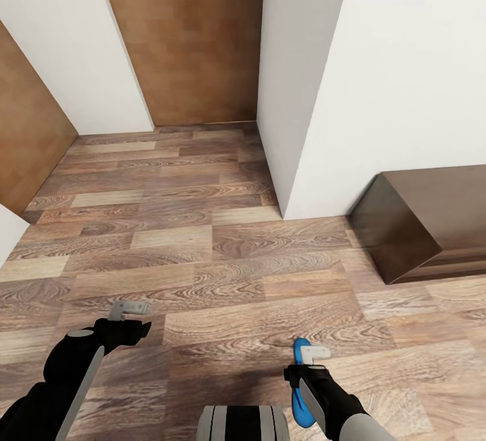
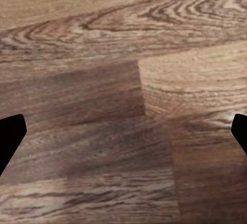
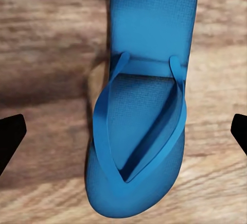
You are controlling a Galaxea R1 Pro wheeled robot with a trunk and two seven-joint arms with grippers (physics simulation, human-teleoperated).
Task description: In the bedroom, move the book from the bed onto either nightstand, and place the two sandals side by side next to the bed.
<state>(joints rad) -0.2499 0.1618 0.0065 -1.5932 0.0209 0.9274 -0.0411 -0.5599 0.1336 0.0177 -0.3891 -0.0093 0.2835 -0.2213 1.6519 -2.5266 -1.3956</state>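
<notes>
One bright blue sandal (image 3: 141, 105) lies flat on the wood-plank floor, straps up. My right gripper (image 3: 123, 136) hovers over it, open, with a dark fingertip far out on each side and not touching it. From the head view the sandal (image 1: 302, 394) pokes out from under my right arm, by the right gripper (image 1: 312, 353). My left gripper (image 1: 128, 311) is open over bare floor with nothing between its fingers (image 2: 11, 136). A dark brown glossy nightstand (image 1: 432, 225) stands against the wall to the right. The book and the bed are out of view.
A white wall corner (image 1: 290, 157) juts out ahead, just left of the nightstand. Brown wooden doors stand straight ahead (image 1: 189, 36) and at the far left (image 1: 27, 130). Open plank floor (image 1: 202, 252) stretches between me and them.
</notes>
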